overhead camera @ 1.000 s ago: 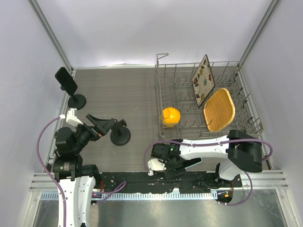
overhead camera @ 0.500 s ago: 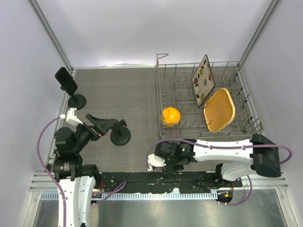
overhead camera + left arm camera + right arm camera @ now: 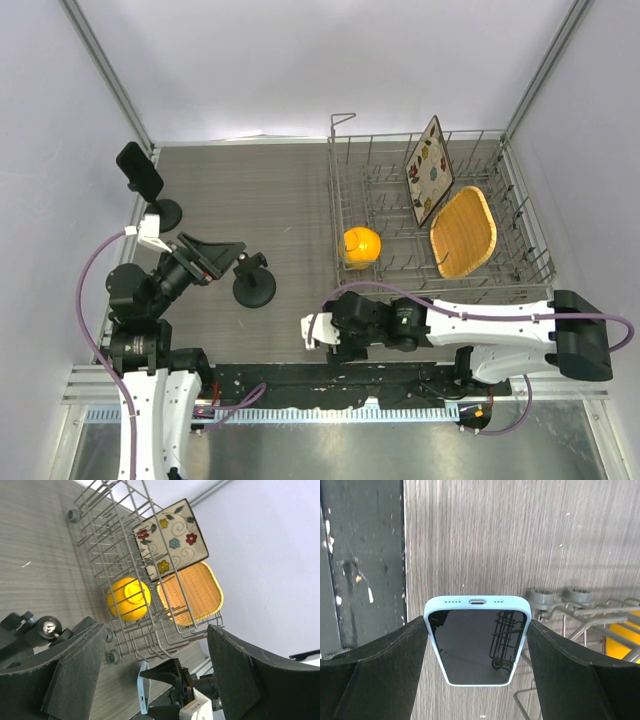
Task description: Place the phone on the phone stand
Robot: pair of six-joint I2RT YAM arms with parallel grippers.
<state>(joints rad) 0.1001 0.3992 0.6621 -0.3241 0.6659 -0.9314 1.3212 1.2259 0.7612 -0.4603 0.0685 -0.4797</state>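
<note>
Fingers of the right gripper pinch the phone, 1 on each long edge. Its screen faces the wrist camera inside a pale blue case. In the top view the phone sits low at centre frame, over the table and just in front of the near left corner of the dish rack. At middle left, the left gripper has its 2 fingers spread on nothing, just beside the phone stand.

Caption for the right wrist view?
Right gripper grips the blue-cased phone by its long edges over the table, rack corner at right.
</note>
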